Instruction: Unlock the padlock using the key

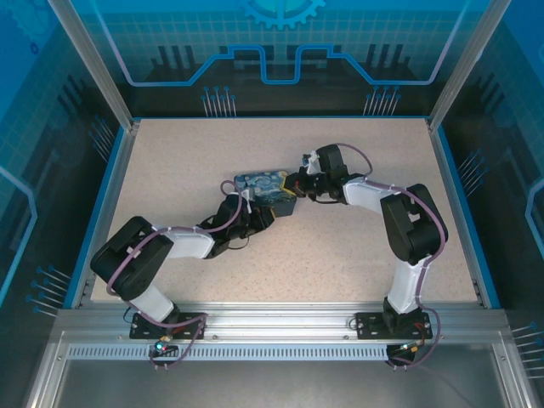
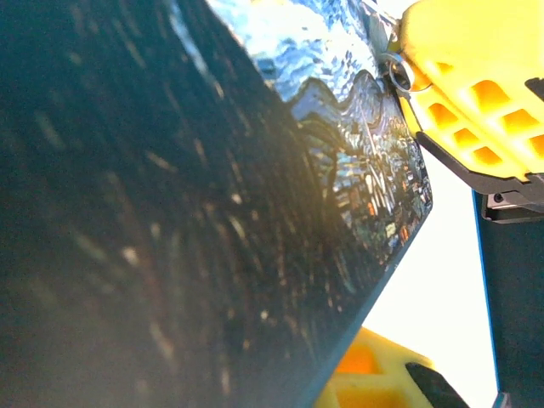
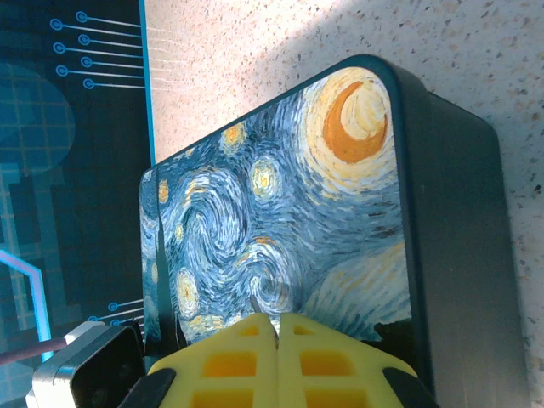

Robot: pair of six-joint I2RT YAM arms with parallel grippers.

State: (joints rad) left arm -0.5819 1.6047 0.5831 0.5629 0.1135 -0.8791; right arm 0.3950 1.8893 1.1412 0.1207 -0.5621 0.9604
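You're looking at a tin [image 3: 280, 212] of swirling blue-and-yellow starry sky with an orange crescent and dark sides, yellow grid-holed fingers [image 3: 229, 365], a beige speckled table [image 1: 357, 255] and blue circuit-lined walls [image 1: 280, 51].

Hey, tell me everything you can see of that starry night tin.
The starry-night tin is a shallow, round-cornered rectangular box, apparently metal: dark glossy sides, lid painted with blue swirls, yellow stars and an orange crescent. Midway across the table, it has the nearly shut left gripper at its near side. The right gripper, shut on the key, points at the lid; contact is unclear.
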